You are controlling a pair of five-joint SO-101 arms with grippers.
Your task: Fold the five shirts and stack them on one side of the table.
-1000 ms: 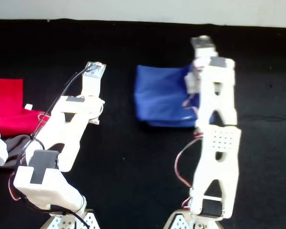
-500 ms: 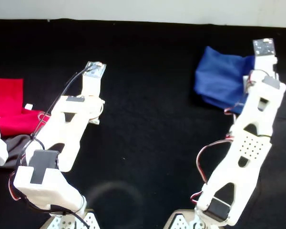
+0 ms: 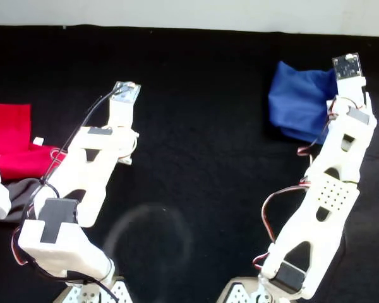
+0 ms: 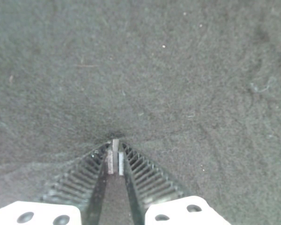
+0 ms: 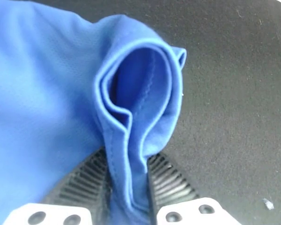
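Observation:
A folded blue shirt [image 3: 301, 106] lies at the table's far right. My right gripper [image 5: 127, 187] is shut on the blue shirt [image 5: 61, 103], pinching its layered edge between the ribbed fingers [image 5: 166, 180]. In the high view the right arm [image 3: 328, 189] stretches up to the shirt's right side. My left gripper [image 4: 114, 159] is shut with nothing in it, its tips resting on the black cloth; in the high view that left gripper [image 3: 125, 95] sits left of the table's middle. A red shirt [image 3: 9, 142] lies at the left edge.
The table is covered with a black cloth [image 3: 202, 82]. White and dark grey garments [image 3: 3, 199] are heaped below the red shirt at the left edge. Open black cloth lies between the two arms.
The right arm has dragged the blue shirt from the table's middle to the far right, most of it in the first half second. The left arm has not moved.

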